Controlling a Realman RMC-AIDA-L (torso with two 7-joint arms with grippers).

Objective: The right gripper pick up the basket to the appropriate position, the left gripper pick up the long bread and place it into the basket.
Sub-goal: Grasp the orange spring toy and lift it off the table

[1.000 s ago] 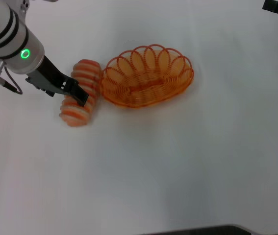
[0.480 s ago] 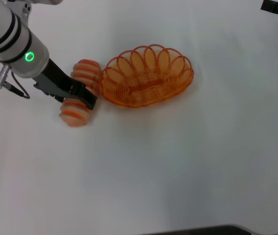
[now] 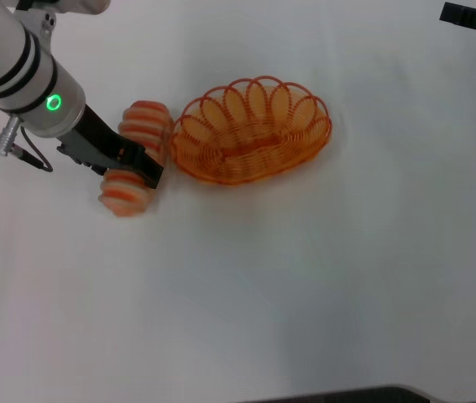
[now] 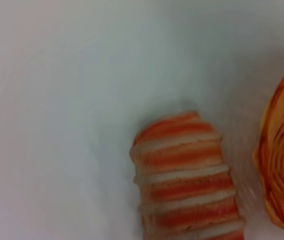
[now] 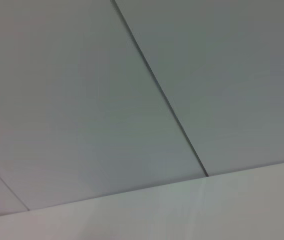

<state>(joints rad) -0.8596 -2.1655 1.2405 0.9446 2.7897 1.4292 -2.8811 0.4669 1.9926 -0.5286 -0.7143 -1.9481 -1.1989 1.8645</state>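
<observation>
The long bread (image 3: 141, 126), ribbed orange and cream, lies on the white table just left of the basket (image 3: 253, 130), an oval orange wire basket that stands empty. My left gripper (image 3: 133, 164) lies across the middle of the bread and is open, hiding that part. The left wrist view shows one end of the bread (image 4: 182, 175) close up on the table, with the basket rim (image 4: 282, 160) beside it. My right gripper (image 3: 475, 18) is parked at the far right edge, well away from the basket.
The white table (image 3: 305, 285) stretches wide in front of and to the right of the basket. The right wrist view shows only pale panels with a dark seam (image 5: 157, 90).
My left gripper has stayed across the bread's middle and is still open. The bread's near end has shifted slightly left. The basket has not moved.
</observation>
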